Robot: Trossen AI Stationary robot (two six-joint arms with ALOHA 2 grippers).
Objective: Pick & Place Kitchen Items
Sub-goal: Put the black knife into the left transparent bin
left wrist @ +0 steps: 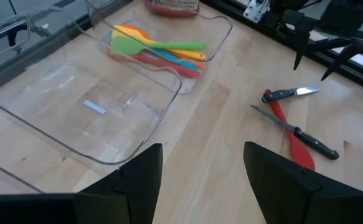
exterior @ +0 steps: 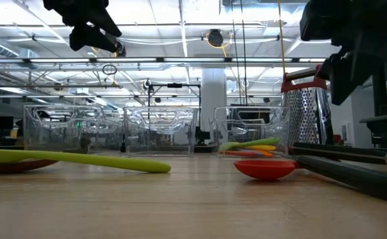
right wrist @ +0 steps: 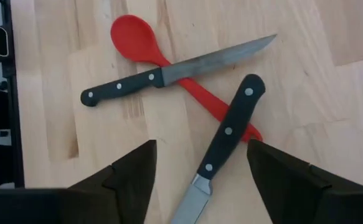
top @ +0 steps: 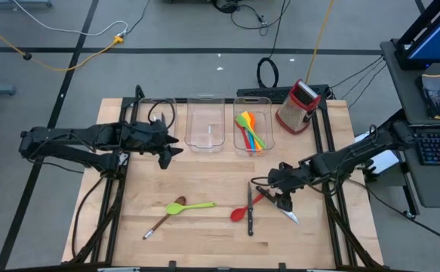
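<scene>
My right gripper (right wrist: 201, 149) hovers open above a small black-handled knife (right wrist: 230, 132), whose handle lies over the handle end of a red spoon (right wrist: 134, 37). A longer black-handled knife (right wrist: 169, 73) lies across the spoon's handle. These sit right of the table's middle, toward the near edge (top: 250, 211). A green spoon (top: 193, 205) and a brown-bowled utensil (top: 163, 221) lie on the table to their left. My left gripper (top: 170, 147) hangs open in the air in front of the clear bins, with nothing between its fingers (left wrist: 150, 162).
Three clear bins stand in a row at the far side: the left one (top: 155, 113) is partly hidden by my left arm, the middle one (top: 204, 125) shows nothing inside, and the right one (top: 251, 128) holds several coloured utensils. A red-and-steel grater (top: 299, 106) stands at the far right.
</scene>
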